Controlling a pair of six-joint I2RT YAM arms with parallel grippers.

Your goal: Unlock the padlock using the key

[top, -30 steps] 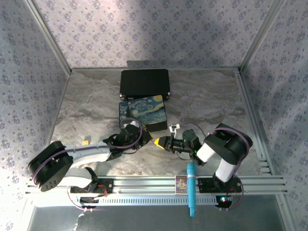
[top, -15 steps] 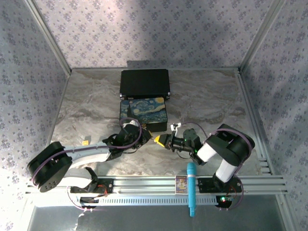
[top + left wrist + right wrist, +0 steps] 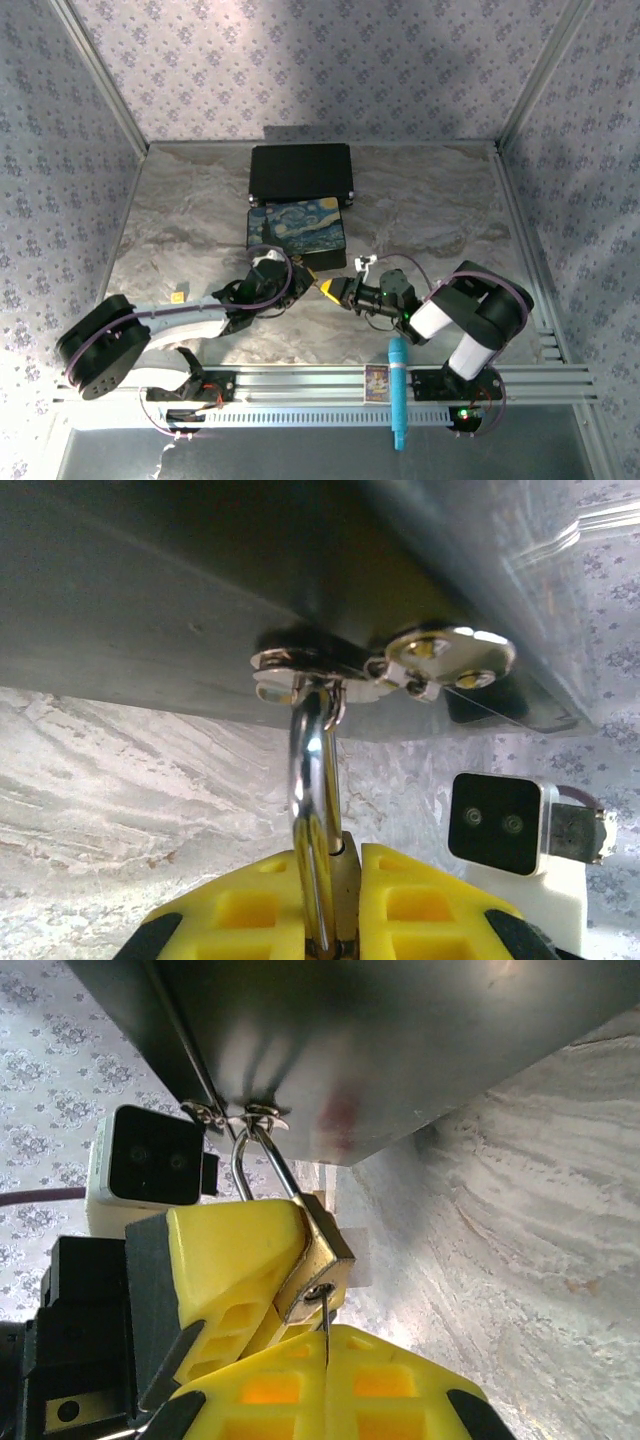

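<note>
We count one small brass-gold padlock (image 3: 318, 1255). Its thin silver U-shaped shackle (image 3: 312, 770) is hooked through the shiny silver hasp (image 3: 400, 665) on the near edge of the one flat box painted with a swirling blue night sky (image 3: 295, 230). There is one thin silvery metal key (image 3: 326, 1332), and in the right wrist view it rises from 6 o'clock with its tip at the keyhole. There are two yellow-fingered grippers. The left gripper (image 3: 335, 890) is pinched closed on the padlock body, whose shackle stands out of its fingers toward 12 o'clock. The right gripper (image 3: 328, 1385) is clamped fully closed on the key, with the padlock just beyond its fingertips at 12 o'clock. One plain black rectangular case (image 3: 300, 172) lies at 12 o'clock just beside the painted box. One small yellow cube (image 3: 180, 296) sits at 9 o'clock, well apart from the left gripper. Since a second ago, the right arm's elbow has swung slightly toward 4 o'clock and its yellow tip has edged nearer the box; the painted box has shifted slightly and the black case has stayed put.
</note>
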